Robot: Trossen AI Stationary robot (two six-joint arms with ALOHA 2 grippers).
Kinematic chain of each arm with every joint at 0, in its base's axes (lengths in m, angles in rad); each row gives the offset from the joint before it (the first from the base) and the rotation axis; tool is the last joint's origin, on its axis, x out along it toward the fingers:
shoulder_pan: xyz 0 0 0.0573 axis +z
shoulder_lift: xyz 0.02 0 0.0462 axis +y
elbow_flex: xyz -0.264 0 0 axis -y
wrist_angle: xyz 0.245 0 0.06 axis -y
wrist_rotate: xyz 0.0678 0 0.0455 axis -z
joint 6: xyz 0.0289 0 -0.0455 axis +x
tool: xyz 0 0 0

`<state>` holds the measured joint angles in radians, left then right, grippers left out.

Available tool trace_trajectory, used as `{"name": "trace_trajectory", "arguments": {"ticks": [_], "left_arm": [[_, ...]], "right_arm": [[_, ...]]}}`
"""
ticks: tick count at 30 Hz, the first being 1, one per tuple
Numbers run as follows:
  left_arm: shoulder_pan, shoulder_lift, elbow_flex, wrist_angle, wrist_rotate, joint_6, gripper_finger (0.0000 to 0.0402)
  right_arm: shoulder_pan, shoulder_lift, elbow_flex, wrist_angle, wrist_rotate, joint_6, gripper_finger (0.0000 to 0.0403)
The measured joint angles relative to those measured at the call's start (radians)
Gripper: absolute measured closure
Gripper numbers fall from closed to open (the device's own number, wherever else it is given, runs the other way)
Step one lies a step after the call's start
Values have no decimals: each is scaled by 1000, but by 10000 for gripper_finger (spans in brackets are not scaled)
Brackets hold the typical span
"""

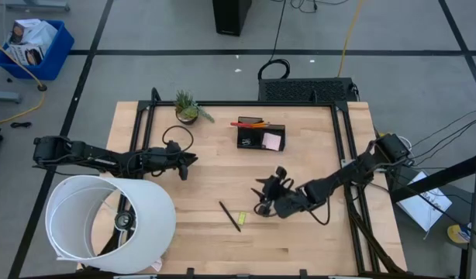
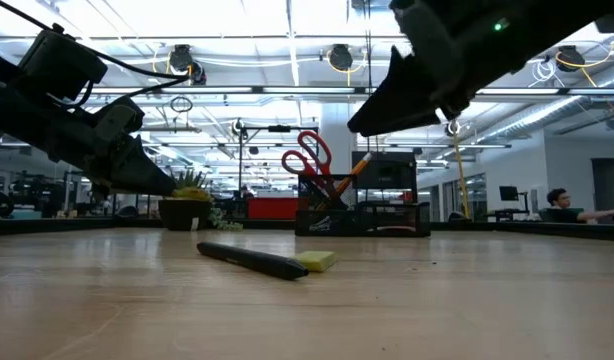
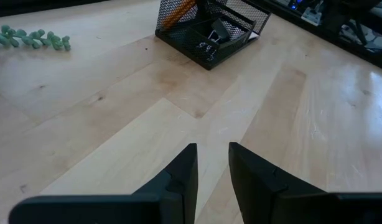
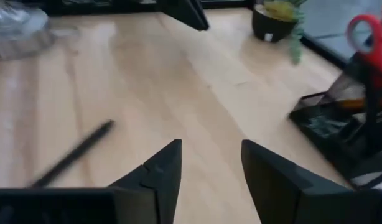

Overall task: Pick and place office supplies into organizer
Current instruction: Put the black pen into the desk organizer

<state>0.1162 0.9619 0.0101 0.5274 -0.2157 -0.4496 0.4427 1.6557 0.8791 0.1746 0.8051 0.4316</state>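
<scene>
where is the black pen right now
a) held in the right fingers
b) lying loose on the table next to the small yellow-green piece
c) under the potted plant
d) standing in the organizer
b: the black pen lies flat on the table beside the yellow-green piece, and the right gripper is open with nothing in it.

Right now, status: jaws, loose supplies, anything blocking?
Right gripper open, empty, hovering near black pen and yellow-green piece. Left gripper open, waiting mid-left. Organizer holds scissors, pencils, pink pad. Nothing blocking.
</scene>
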Motion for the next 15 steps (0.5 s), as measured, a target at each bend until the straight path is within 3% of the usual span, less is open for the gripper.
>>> {"name": "trace_trajectory", "arguments": {"ticks": [7, 15], "left_arm": [[0, 0, 0, 0, 0, 0, 309], [0, 0, 0, -1, 0, 0, 309]], "right_arm": [[46, 51, 0, 72, -39, 161, 253], [57, 115, 0, 227, -50, 155, 256]]}}
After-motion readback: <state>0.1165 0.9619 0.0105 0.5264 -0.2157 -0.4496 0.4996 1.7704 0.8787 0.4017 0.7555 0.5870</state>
